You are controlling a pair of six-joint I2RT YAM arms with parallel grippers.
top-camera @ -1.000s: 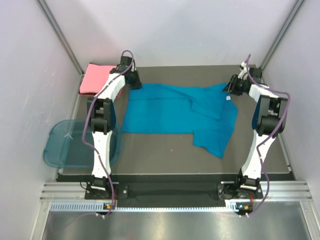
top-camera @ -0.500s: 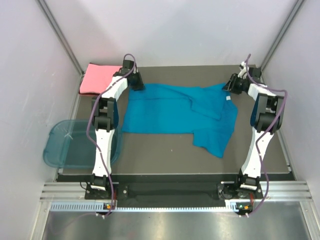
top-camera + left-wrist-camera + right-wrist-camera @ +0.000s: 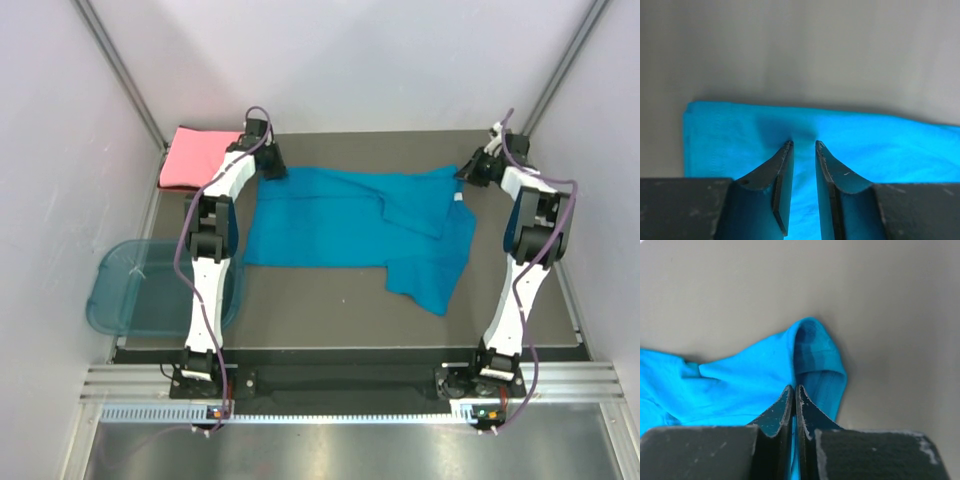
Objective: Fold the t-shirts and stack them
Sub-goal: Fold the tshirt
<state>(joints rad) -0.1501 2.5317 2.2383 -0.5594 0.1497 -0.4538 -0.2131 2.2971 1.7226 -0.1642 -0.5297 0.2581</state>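
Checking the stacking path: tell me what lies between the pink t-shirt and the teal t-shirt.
In the top view, only the left arm crosses that stretch, over bare dark table; pink t-shirt and teal t-shirt lie apart.

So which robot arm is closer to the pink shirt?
Left. The left end effector is open at the teal shirt's corner, just beside the pink shirt. The right end effector pinches the teal shirt's opposite corner, far away.
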